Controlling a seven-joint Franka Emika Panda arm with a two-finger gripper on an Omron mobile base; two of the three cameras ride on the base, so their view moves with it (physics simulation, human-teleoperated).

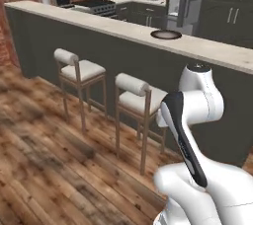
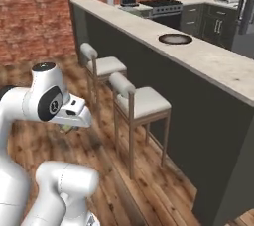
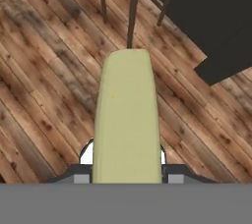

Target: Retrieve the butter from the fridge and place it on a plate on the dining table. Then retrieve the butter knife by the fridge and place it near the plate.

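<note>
One butter [image 3: 128, 120] block in our hand [image 3: 127, 171], clamped between fingers across narrow sides, carried over wood floor [image 3: 44, 95] beside stools [image 1: 133, 95]. We judge it light, soft, greasy: gentle squeeze, mid-block hold. Plate [image 1: 166, 34] waits on worktop [image 1: 99, 21], well apart.

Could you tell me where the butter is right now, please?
The pale yellow-green butter block is held between the gripper's fingers in the hand view, above the wooden floor near the stools.

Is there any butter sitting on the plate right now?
No, the plate on the dining table is bare; the butter is in the gripper.
</note>
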